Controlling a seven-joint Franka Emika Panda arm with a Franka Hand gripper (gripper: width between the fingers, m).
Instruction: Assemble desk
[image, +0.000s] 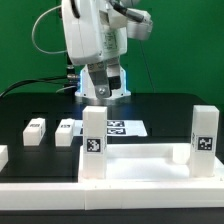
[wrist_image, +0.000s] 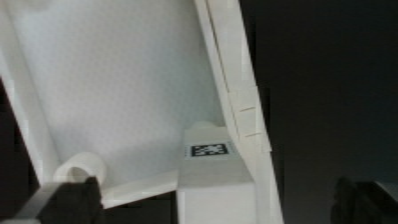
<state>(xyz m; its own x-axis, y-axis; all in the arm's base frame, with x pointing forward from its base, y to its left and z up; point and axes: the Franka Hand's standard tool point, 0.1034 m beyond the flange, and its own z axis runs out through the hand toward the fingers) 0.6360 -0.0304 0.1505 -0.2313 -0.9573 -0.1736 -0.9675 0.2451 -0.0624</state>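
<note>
Claw (image: 105, 92) hangs over the front of the black table (image: 30, 105). Jaws are wide apart, nothing in them. Wrist view shows both fingertips, one off to each side, not touching any part.

Desk = wide flat white plastic tabletop panel w/ raised rim (image: 135, 165), lying at the table front, just in front of the flat white marker board (image: 125, 128). Two short white square tagged legs stand upright in its corners: left-corner leg (image: 93, 140) on the ext view's left, right-corner leg (image: 205, 140) on the ext view's right. Wrist view looks down on the panel w/ one of these legs at its rim; can't tell which. Two more lie flat on the table, apart from the panel on the ext view's left: loose leg (image: 35, 130) and second loose leg (image: 67, 129).

Handling, my read:
- Legs: prob. light, stiff moulded plastic w/ smooth faces, so slippery. Take on two opposite flat sides, about mid-length, jaws square to the faces so it can't twist.
- Panel: stiff but too wide for the claw to span. Take it by the rim only, or nudge it; prob. slides easily on the table.
- Not fragile, but a tilted leg could jam in its socket, and a bump could knock the seated legs.
</note>
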